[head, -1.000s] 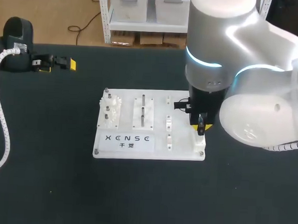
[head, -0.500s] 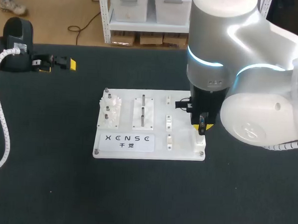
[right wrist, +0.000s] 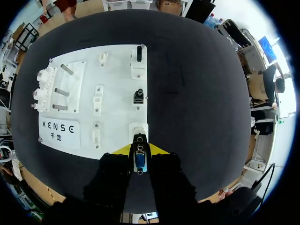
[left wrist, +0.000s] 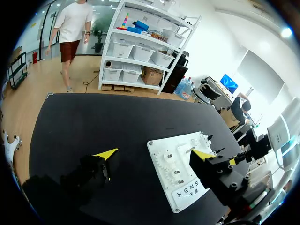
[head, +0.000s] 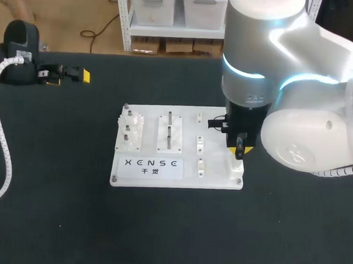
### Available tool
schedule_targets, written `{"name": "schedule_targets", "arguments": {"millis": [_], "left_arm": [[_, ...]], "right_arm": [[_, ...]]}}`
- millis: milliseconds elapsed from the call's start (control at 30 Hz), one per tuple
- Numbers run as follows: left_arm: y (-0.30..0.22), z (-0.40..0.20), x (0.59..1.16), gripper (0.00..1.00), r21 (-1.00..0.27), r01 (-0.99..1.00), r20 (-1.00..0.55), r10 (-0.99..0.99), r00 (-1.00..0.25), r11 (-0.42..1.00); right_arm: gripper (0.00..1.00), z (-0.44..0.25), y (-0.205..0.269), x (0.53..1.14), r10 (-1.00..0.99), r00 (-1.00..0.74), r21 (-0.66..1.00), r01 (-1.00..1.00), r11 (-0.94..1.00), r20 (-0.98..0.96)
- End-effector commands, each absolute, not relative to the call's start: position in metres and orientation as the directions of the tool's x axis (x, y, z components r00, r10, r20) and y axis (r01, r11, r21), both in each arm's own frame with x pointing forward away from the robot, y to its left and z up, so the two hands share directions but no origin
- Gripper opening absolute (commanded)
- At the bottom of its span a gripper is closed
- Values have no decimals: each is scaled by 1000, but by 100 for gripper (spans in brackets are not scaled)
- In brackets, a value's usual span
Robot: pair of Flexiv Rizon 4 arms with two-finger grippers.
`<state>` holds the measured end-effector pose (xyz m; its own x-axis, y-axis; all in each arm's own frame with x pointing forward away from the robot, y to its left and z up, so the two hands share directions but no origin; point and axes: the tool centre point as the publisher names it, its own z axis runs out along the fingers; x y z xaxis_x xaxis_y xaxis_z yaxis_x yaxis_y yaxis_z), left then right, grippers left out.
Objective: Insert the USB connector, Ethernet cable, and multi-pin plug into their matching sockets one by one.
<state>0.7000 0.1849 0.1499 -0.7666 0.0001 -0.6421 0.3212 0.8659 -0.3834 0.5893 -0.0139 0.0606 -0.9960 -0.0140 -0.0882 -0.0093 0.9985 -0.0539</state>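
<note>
Black table (head: 55, 179), with my left gripper (left wrist: 154, 153) parked far left, fingers spread wide, the white socket board (head: 162, 174) mid-table, and the right gripper (right wrist: 140, 150) pinching the multi-pin plug (right wrist: 139, 161) over the socket (right wrist: 138, 130) at the board's front right corner.

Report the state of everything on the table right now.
Board, flat on the table.
Right tool, shut on the multi-pin plug.
Multi-pin plug, held at its socket; seating unclear.
Left tool, open, empty, away from the board.
Two dark connectors, sitting in the board's other sockets.
</note>
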Motion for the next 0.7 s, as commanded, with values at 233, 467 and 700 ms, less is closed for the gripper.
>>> {"name": "schedule_targets", "arguments": {"millis": [233,467,700], "left_arm": [[185,150,700,100,-383,321,-642,0,-767,866],[185,150,700,100,-383,321,-642,0,-767,866],[185,150,700,100,-383,321,-642,0,-767,866]], "right_arm": [[0,58,-17,589,-13,-995,-56,-7,998,-97],[0,58,-17,589,-11,-995,-57,-6,998,-99],[0,60,-15,589,-16,-995,-53,-11,999,-103]]}}
